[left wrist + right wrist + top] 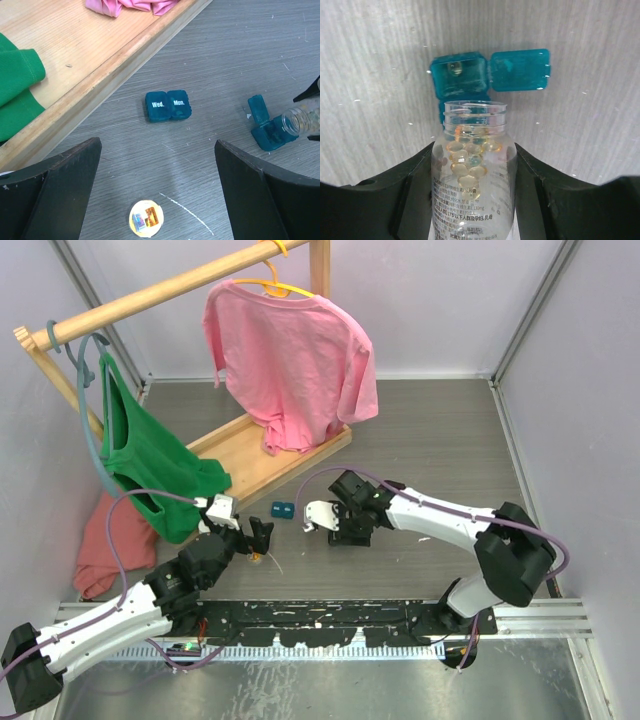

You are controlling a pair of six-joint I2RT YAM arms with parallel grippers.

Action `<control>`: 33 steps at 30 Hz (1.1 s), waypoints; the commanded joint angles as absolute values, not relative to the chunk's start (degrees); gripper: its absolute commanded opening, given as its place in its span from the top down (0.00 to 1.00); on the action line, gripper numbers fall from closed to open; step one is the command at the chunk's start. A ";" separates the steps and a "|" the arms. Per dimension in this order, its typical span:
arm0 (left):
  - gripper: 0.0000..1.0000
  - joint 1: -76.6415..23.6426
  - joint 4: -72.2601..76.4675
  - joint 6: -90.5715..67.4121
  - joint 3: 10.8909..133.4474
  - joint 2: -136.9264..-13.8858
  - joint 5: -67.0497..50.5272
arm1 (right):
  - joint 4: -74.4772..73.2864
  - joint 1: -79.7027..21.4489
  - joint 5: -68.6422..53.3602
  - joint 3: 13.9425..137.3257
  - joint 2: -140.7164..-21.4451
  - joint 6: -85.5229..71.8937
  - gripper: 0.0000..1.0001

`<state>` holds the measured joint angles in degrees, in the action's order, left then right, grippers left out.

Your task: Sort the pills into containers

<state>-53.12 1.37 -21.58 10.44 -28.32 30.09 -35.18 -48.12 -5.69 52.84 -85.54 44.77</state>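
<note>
The grey table (440,440) carried a wooden rack (255,455) at its far left, hung with a pink shirt (290,360) and a green shirt (150,455). The right gripper (474,150) was clamped on a clear pill bottle (474,175), tipped so that its open mouth hung just over the open container (459,82), whose lid (520,70) was folded out to one side. The left gripper (157,145) hovered above bare table near the rack's base, jaws spread wide with nothing between them. The closed container (168,105), marked Wed. and Mon., lay left of the open one and a little apart from it. A round cap (146,218) lay on the table under the left gripper. 1 amber pill (453,67) sat in the open compartment, and more were bunched in the bottle's neck. The step in hand looked like pouring pills into that compartment. The next move probably called for a gentle tilt or shake, so that only a few pills dropped.
</note>
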 commanded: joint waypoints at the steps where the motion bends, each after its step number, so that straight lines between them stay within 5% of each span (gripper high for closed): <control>1: 0.02 -53.00 3.17 -21.11 10.55 -28.08 30.59 | -28.64 -49.20 -0.06 51.02 -82.85 44.68 0.99; 3: 0.02 -53.00 3.16 -21.14 10.55 -27.98 30.59 | -36.64 -46.21 -9.84 56.15 -85.26 45.15 0.99; 6: 0.02 -53.04 3.23 -21.15 10.55 -27.99 30.60 | -29.49 -48.91 -0.71 52.00 -82.99 44.64 0.99; 9: 0.02 -53.00 3.16 -21.10 10.55 -28.04 30.59 | -38.53 -48.37 -10.32 56.36 -84.94 45.79 0.99; 11: 0.02 -53.00 3.25 -21.09 10.55 -28.03 30.63 | -30.88 -49.09 -2.35 52.02 -83.05 45.30 0.99; 26: 0.02 -53.00 3.16 -21.09 10.46 -27.86 30.57 | -33.94 -48.82 -6.58 53.37 -84.15 44.80 0.99; 33: 0.02 -53.01 3.62 -20.39 11.17 -26.96 25.07 | -32.02 -42.79 -27.74 52.92 -79.16 43.85 0.99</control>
